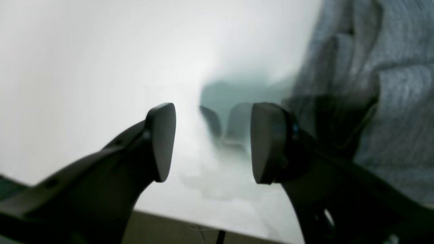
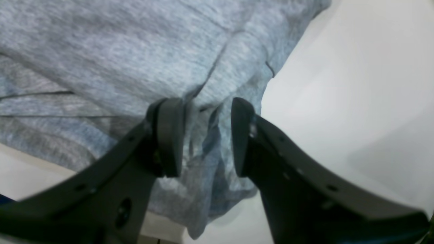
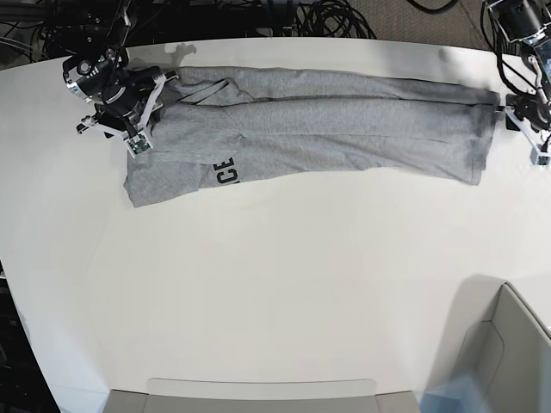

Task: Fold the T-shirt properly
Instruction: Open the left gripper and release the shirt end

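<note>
The heather-grey T-shirt lies stretched in a long band across the far side of the white table, with black lettering showing near its left end. My right gripper is at that left end; its jaws stand apart over a bunched fold of the T-shirt, without pinching it. My left gripper sits open at the shirt's right end, over bare table, with the T-shirt just beside its right finger and nothing between the pads.
Black cables pile up behind the table's far edge. A grey bin stands at the near right corner and a flat grey tray at the near edge. The table's edge shows below my left gripper.
</note>
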Controlling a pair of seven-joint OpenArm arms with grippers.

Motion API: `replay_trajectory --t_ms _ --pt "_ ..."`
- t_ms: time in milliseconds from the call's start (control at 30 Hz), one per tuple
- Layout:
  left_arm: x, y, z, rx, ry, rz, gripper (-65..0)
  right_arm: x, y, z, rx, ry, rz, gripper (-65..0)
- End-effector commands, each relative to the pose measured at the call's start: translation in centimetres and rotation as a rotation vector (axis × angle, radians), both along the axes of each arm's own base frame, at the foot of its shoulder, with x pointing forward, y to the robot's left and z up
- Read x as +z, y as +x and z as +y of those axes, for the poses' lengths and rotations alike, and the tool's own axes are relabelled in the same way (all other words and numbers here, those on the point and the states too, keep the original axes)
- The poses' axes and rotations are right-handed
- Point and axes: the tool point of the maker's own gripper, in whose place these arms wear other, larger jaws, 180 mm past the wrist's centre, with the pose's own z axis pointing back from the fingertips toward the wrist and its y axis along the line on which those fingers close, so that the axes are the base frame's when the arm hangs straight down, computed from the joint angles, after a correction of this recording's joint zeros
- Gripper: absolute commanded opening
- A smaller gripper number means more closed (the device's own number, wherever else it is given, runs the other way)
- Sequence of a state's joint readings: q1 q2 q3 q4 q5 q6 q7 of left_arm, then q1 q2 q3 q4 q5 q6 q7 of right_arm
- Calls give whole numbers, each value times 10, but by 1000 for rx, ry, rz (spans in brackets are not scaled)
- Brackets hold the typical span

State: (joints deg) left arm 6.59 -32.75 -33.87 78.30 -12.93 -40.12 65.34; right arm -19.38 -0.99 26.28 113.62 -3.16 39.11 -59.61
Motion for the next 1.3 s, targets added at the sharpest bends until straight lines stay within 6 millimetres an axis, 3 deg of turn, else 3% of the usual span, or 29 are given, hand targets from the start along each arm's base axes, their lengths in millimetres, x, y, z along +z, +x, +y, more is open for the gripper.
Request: replay_trajectory --t_ms 0,167,467,933,1133,1267 --pt "24 9 12 -2 51 -29 -308 7 4 1 18 -2 -28 -415" --pt "43 4 12 18 90 -4 -308 7 4 1 20 -1 -27 -415" --pt "8 4 -33 -31 1 34 -308 7 4 2 21 0 -27 -415" --pt "-7 8 -41 -43 -41 40 -308 7 4 -1 24 -9 -27 -415" --pt "-38 11 -92 -134 -122 85 -308 5 4 0 25 -6 -23 -415" --pt "-47 12 -111 -162 -152 98 -308 6 5 -1 25 -7 -24 -415"
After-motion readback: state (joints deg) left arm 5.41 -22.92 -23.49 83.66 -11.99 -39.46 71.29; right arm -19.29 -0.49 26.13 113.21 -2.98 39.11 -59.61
